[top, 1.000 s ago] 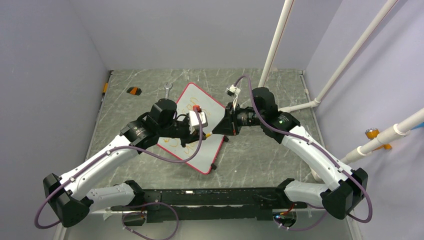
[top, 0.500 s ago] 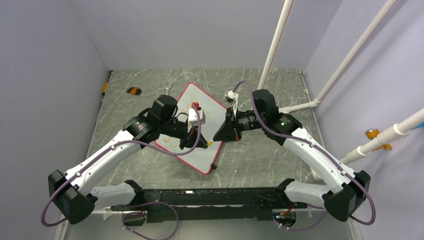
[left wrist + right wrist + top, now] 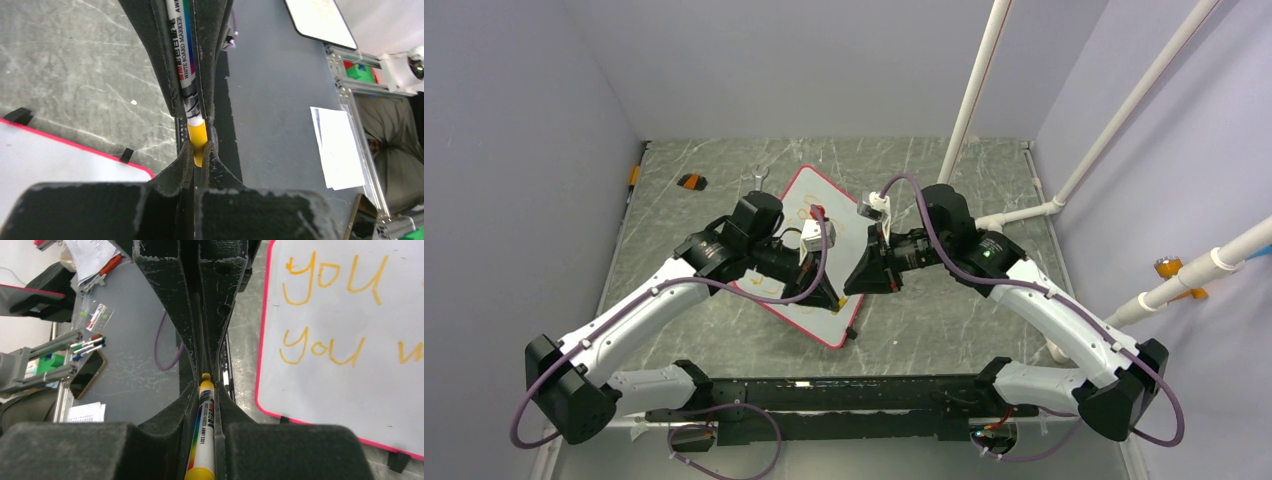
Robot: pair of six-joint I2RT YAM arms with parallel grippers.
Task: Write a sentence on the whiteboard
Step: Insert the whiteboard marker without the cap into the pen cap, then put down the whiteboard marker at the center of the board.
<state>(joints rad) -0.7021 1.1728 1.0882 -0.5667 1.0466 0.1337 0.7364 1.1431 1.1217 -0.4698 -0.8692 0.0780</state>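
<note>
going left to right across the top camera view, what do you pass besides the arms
small orange and black object → whiteboard → upright white pipe → orange fitting at the far right. The wrench overlaps the whiteboard's span, so it is left out.

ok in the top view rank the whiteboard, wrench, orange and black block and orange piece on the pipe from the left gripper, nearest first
From the left gripper:
1. whiteboard, right under it.
2. wrench, just past the board's far left edge.
3. orange and black block, farther left at the back.
4. orange piece on the pipe, far right, off the table.
</note>
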